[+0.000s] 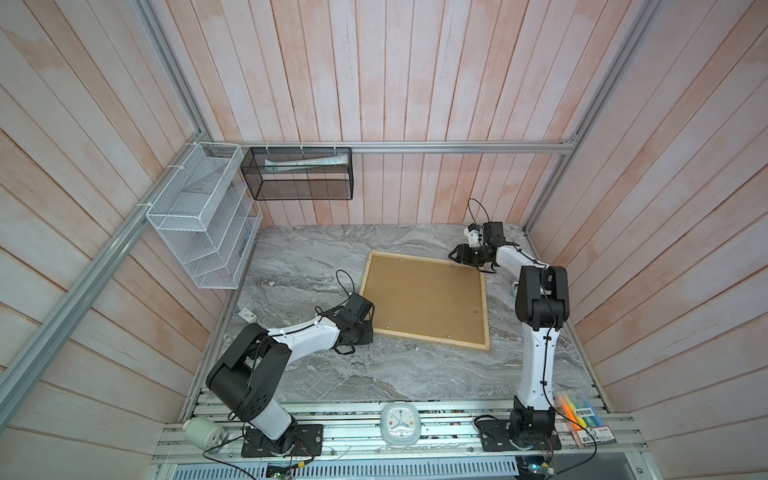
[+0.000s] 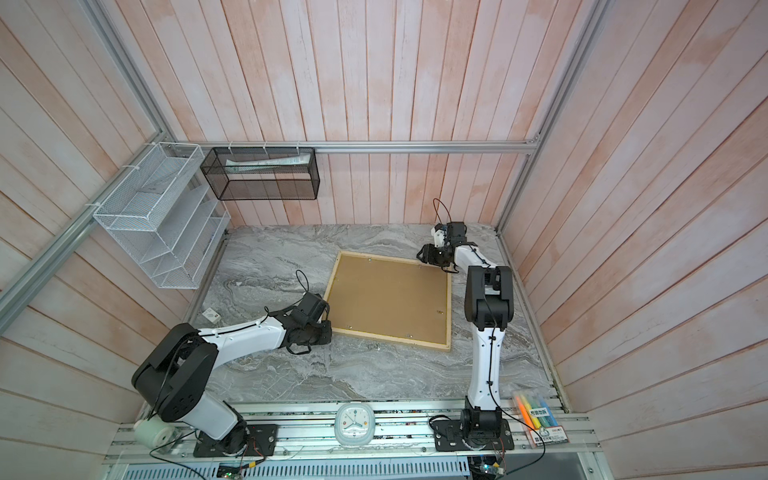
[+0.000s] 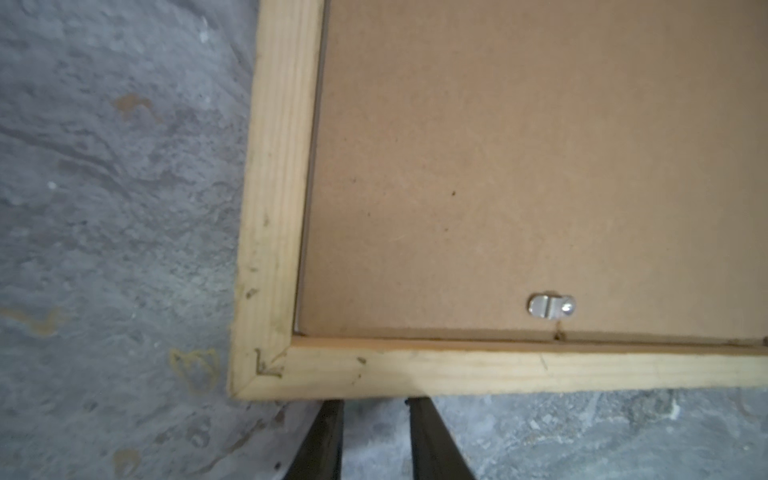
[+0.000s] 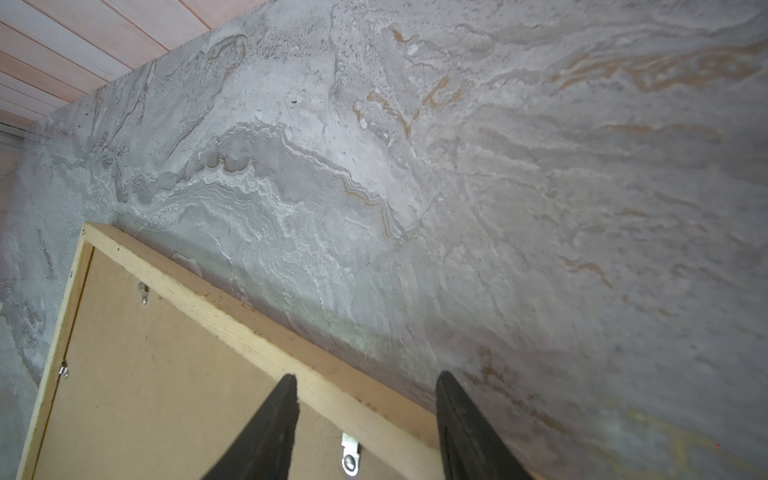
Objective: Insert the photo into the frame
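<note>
- Your left claw (image 3: 374, 401), slightly parted and empty, sits just outside the 7 o'clock corner of the frame (image 1: 432, 337).
- The frame lies face-down, backing board (image 1: 424, 297) in; the photo is unseen.
- Your right claw (image 4: 368, 376), parted and empty, hangs over the 1 o'clock corner.
- You likely must turn the clips (image 3: 552, 306) next.

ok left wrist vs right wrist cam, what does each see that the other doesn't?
Left wrist only: a mitred corner of the frame, one metal turn clip on the backing board, and the left gripper, fingers apart at the frame's outer edge with nothing between them.
Right wrist only: the plank wall, a different frame corner, three clips, and the right gripper, open, straddling a frame rail.
Both: the frame lying back-up with the brown board in it, on the marble table. The photo shows in neither.
</note>
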Action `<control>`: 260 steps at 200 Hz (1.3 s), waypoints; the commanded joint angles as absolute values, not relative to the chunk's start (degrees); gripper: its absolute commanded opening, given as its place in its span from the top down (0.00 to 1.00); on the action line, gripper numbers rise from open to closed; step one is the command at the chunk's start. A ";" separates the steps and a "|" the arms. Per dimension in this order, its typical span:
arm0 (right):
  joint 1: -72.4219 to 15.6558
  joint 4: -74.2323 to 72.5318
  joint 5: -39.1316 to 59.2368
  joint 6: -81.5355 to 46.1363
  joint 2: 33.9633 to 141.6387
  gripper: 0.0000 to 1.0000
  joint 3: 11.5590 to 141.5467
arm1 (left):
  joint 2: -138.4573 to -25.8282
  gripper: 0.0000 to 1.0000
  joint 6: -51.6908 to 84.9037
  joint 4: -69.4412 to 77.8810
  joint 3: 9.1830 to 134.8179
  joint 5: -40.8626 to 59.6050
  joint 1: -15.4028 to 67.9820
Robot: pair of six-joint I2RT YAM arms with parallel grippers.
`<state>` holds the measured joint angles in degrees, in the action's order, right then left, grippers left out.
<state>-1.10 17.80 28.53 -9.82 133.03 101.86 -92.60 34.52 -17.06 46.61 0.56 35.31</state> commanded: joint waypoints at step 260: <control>-5.36 0.25 29.30 -28.48 85.38 0.50 38.44 | -110.00 0.64 21.73 -16.37 69.63 -2.09 22.50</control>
<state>-4.89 -2.13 32.32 -28.25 87.29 35.90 -113.32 22.13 -14.76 70.70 -1.91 21.43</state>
